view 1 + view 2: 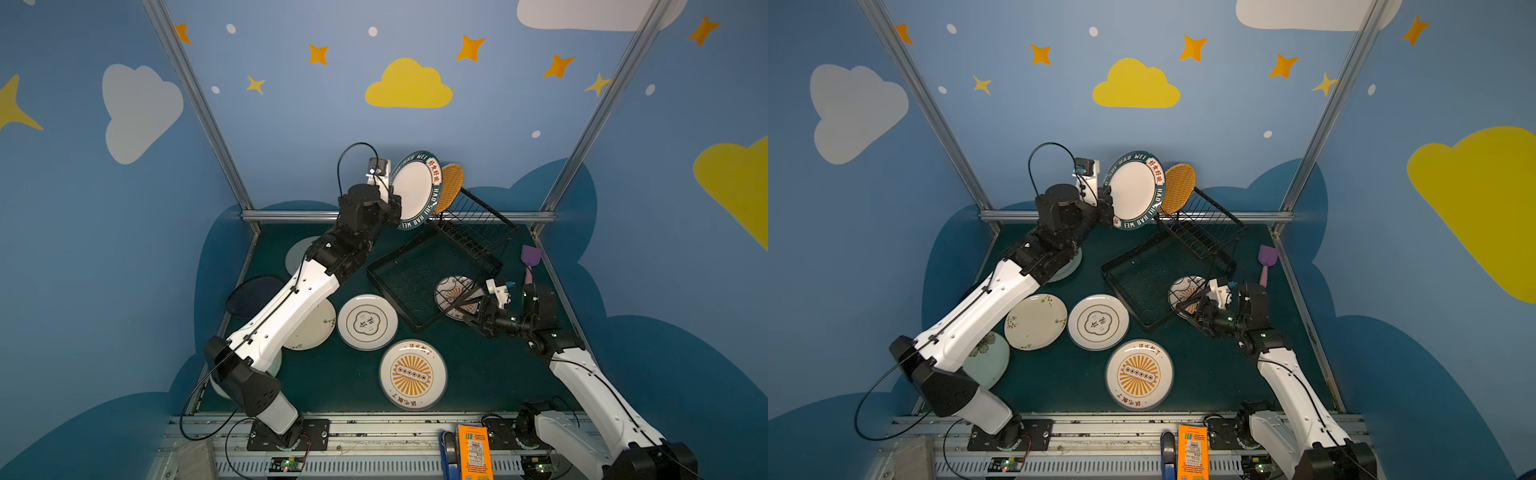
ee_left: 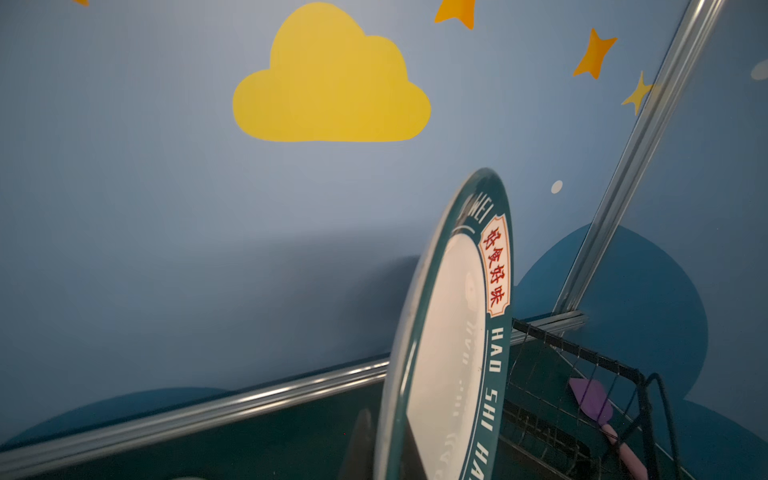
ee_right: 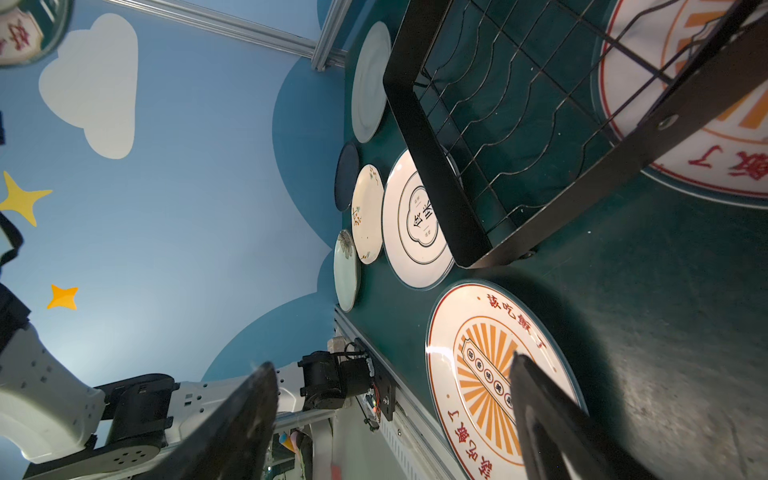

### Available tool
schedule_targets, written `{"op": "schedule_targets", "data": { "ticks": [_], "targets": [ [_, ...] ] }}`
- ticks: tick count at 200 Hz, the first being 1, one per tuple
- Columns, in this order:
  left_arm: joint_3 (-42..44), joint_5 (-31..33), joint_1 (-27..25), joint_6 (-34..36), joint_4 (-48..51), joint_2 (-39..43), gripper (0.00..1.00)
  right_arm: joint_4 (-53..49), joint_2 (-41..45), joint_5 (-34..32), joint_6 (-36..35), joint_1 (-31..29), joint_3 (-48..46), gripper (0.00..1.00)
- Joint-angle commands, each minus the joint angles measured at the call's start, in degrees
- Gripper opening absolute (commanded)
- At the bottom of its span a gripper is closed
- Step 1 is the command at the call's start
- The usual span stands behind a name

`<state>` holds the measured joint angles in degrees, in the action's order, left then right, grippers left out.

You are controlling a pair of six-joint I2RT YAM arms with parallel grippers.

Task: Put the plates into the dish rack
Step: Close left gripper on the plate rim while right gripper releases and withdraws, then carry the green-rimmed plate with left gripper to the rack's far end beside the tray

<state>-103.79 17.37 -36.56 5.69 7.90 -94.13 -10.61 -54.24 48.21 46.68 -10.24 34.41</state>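
My left gripper (image 1: 392, 208) is shut on the rim of a teal lettered plate (image 1: 413, 189), held upright and high beside the raised end of the black wire dish rack (image 1: 469, 232). An orange-patterned plate (image 1: 451, 187) stands in the rack right behind it. In the left wrist view the held plate (image 2: 449, 332) fills the lower middle. My right gripper (image 1: 467, 309) hangs open low by the rack's tray corner, over a sunburst plate (image 1: 455, 295) that lies partly under the rack. Between its open fingers another sunburst plate (image 3: 490, 374) shows.
Flat on the green table lie a flower-outline plate (image 1: 367, 322), a cream plate (image 1: 1036, 322), a mint plate (image 1: 988, 359), a navy plate (image 1: 249, 295) and a grey-green plate (image 1: 297, 253). A purple spatula (image 1: 530, 259) lies right of the rack. An orange box (image 1: 473, 451) stands at the front rail.
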Motion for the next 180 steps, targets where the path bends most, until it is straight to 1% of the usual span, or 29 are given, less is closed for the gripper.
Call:
{"op": "schedule_targets", "data": {
  "ticks": [1, 20, 42, 84, 118, 132, 180],
  "targets": [
    [-6.42, 3.66, -1.13, 11.26, -9.49, -3.62, 0.04, 0.68, 0.54, 0.05, -0.26, -0.39, -0.96, 0.85],
    [-10.12, 4.47, -2.24, 16.89, -12.71, -8.58, 0.04, 0.37, 0.28, 0.52, -0.52, -0.44, -1.02, 0.86],
    [-15.11, 3.91, -2.88, 21.16, -14.69, -14.08, 0.04, -0.24, 0.25, 0.76, -1.17, -0.48, -1.01, 0.86],
    [-25.09, 4.15, -3.73, 26.93, -14.78, -23.64, 0.04, -1.73, 0.10, 1.38, -2.20, -0.48, -0.86, 0.86],
    [-31.96, 7.05, -4.66, 31.97, -16.33, -30.74, 0.04, -2.80, 0.54, 1.44, -2.64, -0.39, -1.11, 0.86],
    [-32.77, 6.87, -4.66, 32.88, -17.09, -32.12, 0.04, -3.18, 0.71, 1.50, -2.81, -0.46, -1.10, 0.86],
    [-33.21, 7.28, -4.31, 32.68, -18.18, -34.08, 0.04, -3.58, 1.50, 1.24, -3.01, -0.39, -1.15, 0.86]
  ]
}}
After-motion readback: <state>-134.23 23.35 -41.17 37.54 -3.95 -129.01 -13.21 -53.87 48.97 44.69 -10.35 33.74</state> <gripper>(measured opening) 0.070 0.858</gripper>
